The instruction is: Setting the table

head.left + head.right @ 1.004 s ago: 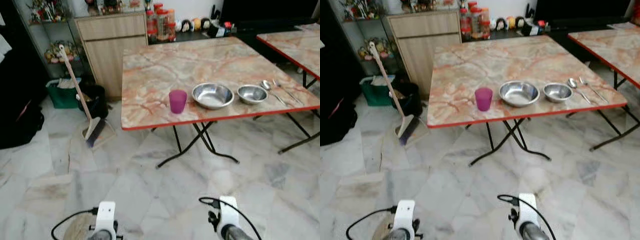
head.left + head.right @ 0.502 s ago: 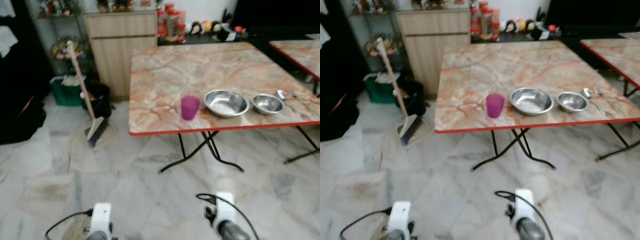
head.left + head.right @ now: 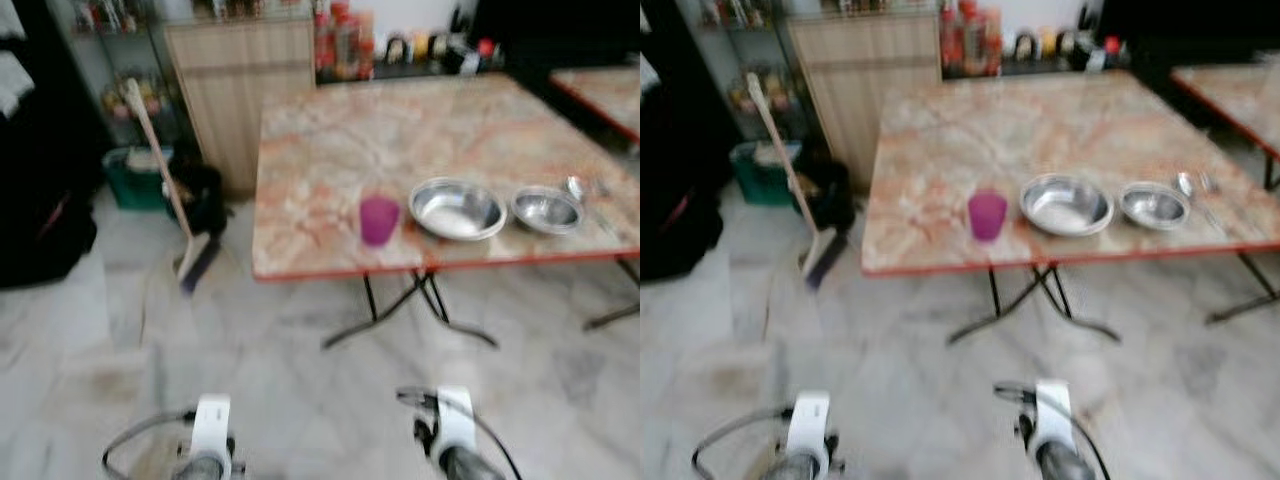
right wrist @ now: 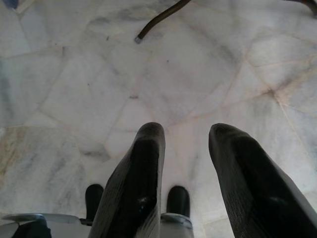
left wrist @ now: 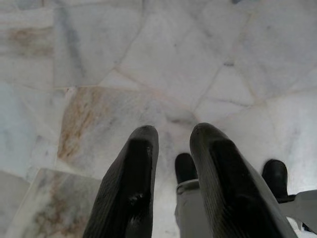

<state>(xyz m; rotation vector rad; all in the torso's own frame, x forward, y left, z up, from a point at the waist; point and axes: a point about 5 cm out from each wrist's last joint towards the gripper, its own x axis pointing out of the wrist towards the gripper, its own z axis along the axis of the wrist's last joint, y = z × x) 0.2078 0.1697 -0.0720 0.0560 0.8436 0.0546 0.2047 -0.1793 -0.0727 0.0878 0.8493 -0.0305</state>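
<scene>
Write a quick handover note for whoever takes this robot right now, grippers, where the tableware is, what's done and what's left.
Left gripper: open, empty, hanging low over the marble floor.
Right gripper: open, empty, also hanging over the floor.
Marble-top table is ahead, with floor between it and the robot. Along its near edge, left to right: purple cup, large steel bowl, small steel bowl, then cutlery, too blurred to sort.
Done: nothing picked up.
Left: get within reach of the table, then lay out the pieces.
</scene>
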